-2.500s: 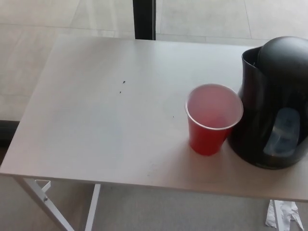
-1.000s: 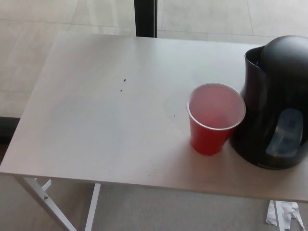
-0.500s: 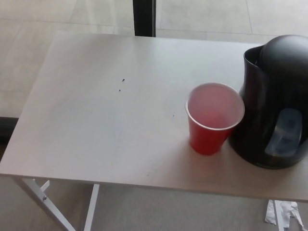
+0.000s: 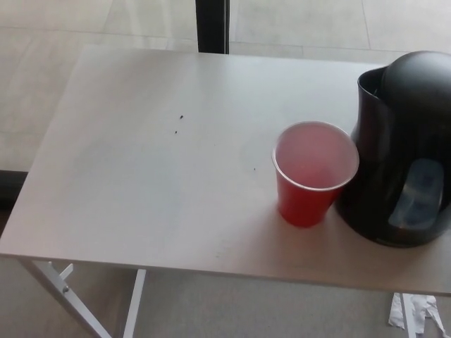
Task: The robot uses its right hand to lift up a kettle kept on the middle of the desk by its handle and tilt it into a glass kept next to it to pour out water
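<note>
On the desk we see a big black kettle at the right edge, standing up. Just left of it, touching or almost touching, stands a red cup, open on top. None of our fingers show, so we cannot tell how they are or how near the kettle is. Pale floor lies around, with crumpled paper below.

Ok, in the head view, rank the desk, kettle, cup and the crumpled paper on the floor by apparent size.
1. Desk
2. Kettle, cut off at the right edge
3. Cup
4. Paper, partly out of frame and farther from the camera, so its true size is unsure
</note>
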### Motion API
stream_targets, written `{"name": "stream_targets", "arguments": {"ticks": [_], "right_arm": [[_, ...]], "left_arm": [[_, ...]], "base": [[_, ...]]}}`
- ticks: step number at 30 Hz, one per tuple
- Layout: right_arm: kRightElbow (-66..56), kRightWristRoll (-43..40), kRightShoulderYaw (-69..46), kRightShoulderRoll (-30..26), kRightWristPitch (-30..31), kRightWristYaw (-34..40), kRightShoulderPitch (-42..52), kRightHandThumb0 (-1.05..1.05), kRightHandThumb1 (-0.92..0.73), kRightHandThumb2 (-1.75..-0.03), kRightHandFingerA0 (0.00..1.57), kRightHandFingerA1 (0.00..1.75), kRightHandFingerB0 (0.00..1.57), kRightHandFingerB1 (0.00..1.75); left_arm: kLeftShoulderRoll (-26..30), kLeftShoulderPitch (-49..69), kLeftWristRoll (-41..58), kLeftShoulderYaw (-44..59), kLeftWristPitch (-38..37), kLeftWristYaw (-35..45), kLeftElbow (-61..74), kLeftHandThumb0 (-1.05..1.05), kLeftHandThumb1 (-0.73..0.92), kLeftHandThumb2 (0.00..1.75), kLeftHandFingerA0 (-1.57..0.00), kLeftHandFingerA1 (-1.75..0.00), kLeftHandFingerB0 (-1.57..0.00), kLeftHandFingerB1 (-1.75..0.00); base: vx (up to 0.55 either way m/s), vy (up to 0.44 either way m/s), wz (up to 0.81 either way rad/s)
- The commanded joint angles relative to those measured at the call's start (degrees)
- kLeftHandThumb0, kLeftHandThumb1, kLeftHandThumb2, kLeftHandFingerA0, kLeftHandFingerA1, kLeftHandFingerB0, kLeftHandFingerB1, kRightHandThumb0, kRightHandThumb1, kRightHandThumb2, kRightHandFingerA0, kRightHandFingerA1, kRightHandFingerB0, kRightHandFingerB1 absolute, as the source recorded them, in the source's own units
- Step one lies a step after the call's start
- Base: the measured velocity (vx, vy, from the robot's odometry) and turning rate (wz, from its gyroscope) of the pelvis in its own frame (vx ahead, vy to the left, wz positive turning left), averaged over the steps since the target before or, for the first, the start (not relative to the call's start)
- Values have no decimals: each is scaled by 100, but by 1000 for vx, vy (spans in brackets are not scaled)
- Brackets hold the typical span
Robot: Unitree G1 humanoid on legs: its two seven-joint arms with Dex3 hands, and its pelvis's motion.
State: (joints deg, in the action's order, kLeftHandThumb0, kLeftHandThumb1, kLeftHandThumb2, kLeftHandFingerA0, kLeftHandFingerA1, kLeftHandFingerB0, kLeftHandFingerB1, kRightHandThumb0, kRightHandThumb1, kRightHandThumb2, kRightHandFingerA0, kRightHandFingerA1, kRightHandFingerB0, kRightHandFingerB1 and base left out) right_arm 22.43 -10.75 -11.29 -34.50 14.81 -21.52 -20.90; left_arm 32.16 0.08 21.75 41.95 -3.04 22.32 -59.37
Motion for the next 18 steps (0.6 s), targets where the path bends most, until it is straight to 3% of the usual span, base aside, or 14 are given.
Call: {"name": "stream_targets", "arguments": {"ticks": [1, 2, 4, 5, 6, 7, 8, 10, 11, 12, 13, 14, 15, 18], "right_arm": [[-177, 280, -232, 417, -168, 983, -47, -23, -73, -62, 101, 120, 63, 46], [-197, 283, -272, 400, -160, 986, -31, -23, -73, -62, 101, 120, 63, 46], [-153, 396, -234, 454, -329, 1053, -22, -10, -71, -76, 97, 163, 84, 59], [-81, 353, -248, 523, -741, 893, 42, -6, -47, -119, 118, 152, 103, 108], [-71, 356, -246, 550, -795, 881, 51, -6, -47, -119, 118, 152, 103, 108], [-34, 398, -239, 565, -910, 899, 61, -6, -42, -137, 96, 172, 94, 139], [31, 520, -208, 594, -1190, 988, 95, -6, -40, -143, 95, 173, 91, 153], [54, 700, -181, 680, -1614, 1223, 160, -13, -42, -145, 96, 175, 86, 158], [13, 836, -138, 664, -1858, 1319, 193, -15, -44, -142, 97, 175, 83, 159], [7, 914, -114, 667, -1928, 1405, 190, -15, -44, -142, 97, 175, 83, 159], [-17, 987, -98, 651, -2000, 1470, 194, -17, -45, -136, 93, 175, 78, 167], [7, 992, -90, 663, -2022, 1481, 189, -17, -45, -136, 93, 175, 78, 167], [-26, 980, -109, 648, -2127, 1471, 132, -17, -49, -129, 89, 175, 76, 162], [-115, 1322, 71, 444, -2258, 1577, 109, -16, -53, -122, 88, 175, 74, 160]], "left_arm": [[42, -35, 123, -4, -74, -89, -2, -105, 73, 88, -120, -106, -94, -128], [27, -80, 108, -28, -69, -99, -2, -105, 73, 88, -120, -106, -94, -128], [46, -116, 81, -49, -96, -96, -69, -105, 52, 121, -117, -108, -86, -128], [55, -102, 100, -45, -95, -15, -76, -105, 73, 87, -117, -105, -90, -128], [69, -86, 107, -39, -94, -2, -75, -105, 73, 87, -117, -105, -90, -128], [74, -93, 125, -26, -75, -6, -82, -105, 53, 122, -126, -95, -92, -131], [77, -110, 151, -6, -44, -18, -90, -105, 72, 88, -120, -105, -94, -128], [84, -148, 144, -1, -55, -78, -139, -105, 73, 88, -124, -101, -96, -123], [49, -92, 165, 7, -26, -77, 6, -105, 52, 124, -129, -92, -104, -127], [60, -101, 158, 5, -38, -73, -16, -105, 52, 124, -129, -92, -104, -127], [80, -78, 136, -11, 2, -103, 20, -105, 73, 87, -121, -105, -91, -127], [91, -76, 135, -8, 4, -105, 21, -105, 73, 87, -121, -105, -91, -127], [81, -76, 137, -3, -52, -88, 16, -105, 49, 123, -128, -92, -102, -131], [116, -94, 75, -44, -70, -146, -4, -105, 78, 88, -108, -111, -80, -135]], "base": [[0, 0, 0], [0, 0, 0], [0, 0, 0], [0, 0, 0], [0, 0, 0], [0, 0, 0], [0, 0, 0], [0, 0, 0], [0, 0, 0], [0, 0, 0], [0, 0, 0], [0, 0, 0], [0, 0, 0], [0, 0, 0]]}}
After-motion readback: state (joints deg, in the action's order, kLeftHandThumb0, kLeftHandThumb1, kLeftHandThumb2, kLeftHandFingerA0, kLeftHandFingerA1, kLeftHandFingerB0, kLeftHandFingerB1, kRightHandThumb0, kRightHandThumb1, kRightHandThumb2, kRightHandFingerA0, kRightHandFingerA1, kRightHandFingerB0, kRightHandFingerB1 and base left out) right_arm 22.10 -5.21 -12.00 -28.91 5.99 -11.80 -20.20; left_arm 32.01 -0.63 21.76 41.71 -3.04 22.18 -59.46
